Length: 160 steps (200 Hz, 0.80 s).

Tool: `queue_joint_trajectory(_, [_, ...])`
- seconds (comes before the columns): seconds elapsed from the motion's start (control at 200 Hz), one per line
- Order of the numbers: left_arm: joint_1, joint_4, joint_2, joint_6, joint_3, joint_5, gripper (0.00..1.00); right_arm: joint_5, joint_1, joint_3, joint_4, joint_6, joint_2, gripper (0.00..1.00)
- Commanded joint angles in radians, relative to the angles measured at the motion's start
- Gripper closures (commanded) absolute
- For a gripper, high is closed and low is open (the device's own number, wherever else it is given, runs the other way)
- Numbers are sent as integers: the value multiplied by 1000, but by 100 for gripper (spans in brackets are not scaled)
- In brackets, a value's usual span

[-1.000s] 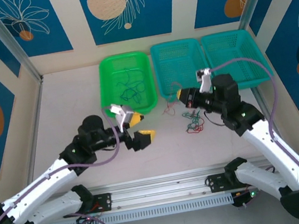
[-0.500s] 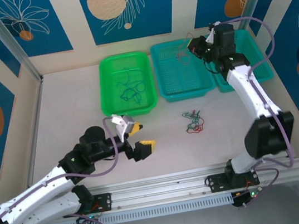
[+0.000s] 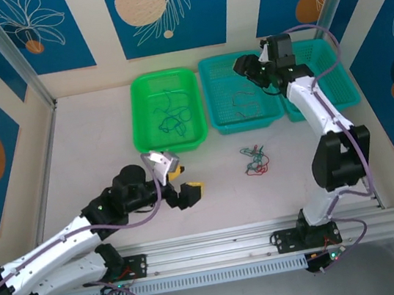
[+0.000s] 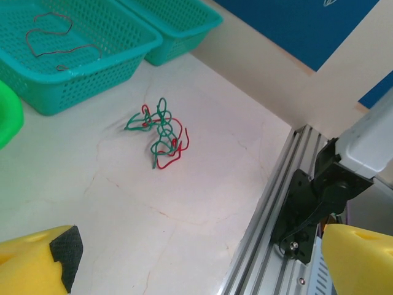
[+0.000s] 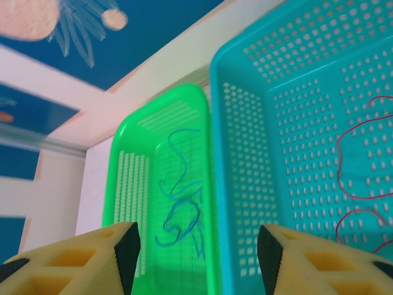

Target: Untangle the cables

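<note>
A knot of green and red cables (image 3: 256, 159) lies on the table in front of the baskets; the left wrist view has this knot (image 4: 161, 132) ahead of my fingers. A loose red cable (image 3: 239, 101) rests in the middle teal basket (image 3: 213, 93), and this red cable (image 5: 361, 179) also sits at the right of the right wrist view. Blue cables (image 3: 171, 119) lie in the green basket (image 3: 139, 108). My left gripper (image 3: 178, 183) hovers open over the table, left of the knot. My right gripper (image 3: 244, 67) hangs open and empty above the teal basket's far side.
A second teal basket (image 3: 336, 86) stands at the far right against the wall. An aluminium rail (image 3: 220, 251) runs along the near edge, and the left wrist view has the same rail (image 4: 276, 203) beside the right arm's base. Walls close in the back and both sides.
My right arm swung from beside the knot up to the teal basket, its jaws opened, and the red cable now lies in that basket. My left gripper drifted slightly nearer.
</note>
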Motion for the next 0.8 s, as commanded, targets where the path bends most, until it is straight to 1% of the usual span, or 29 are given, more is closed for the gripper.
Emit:
queue_joint_trajectory(0.0, [-5, 27, 45, -7, 49, -4, 0, 24, 57, -125, -9, -88, -166, 45])
queue_joint_trajectory(0.095, [-5, 28, 86, -2, 66, -12, 0, 133, 94, -296, -14, -86, -341, 45])
queue_joint_trajectory(0.215, [-5, 33, 135, 12, 89, -17, 0, 246, 112, -547, -29, -12, -575, 45])
queue_joint_trajectory(0.32, [-5, 44, 169, 21, 103, -20, 0, 290, 111, -748, -42, 61, -745, 46])
queue_joint_trajectory(0.395, [-5, 47, 189, 26, 111, -21, 0, 300, 107, -854, -57, 90, -811, 46])
queue_joint_trajectory(0.485, [-4, 50, 205, 26, 113, -19, 0, 300, 85, -928, -79, 112, -808, 46])
queue_joint_trajectory(0.585, [-5, 54, 210, 16, 106, -23, 0, 234, 40, -962, -48, 115, -734, 45])
queue_joint_trajectory(0.61, [-5, 56, 211, 12, 102, -26, 0, 218, 28, -964, -33, 115, -711, 38])
queue_joint_trajectory(0.68, [-4, 60, 207, 2, 93, -31, 0, 192, 9, -970, 19, 115, -631, 27])
queue_joint_trajectory(0.725, [-5, 56, 204, -2, 91, -33, 0, 196, 4, -974, 53, 119, -586, 25])
queue_joint_trajectory(0.795, [-5, 40, 200, -7, 91, -37, 0, 161, -14, -988, 131, 113, -519, 25])
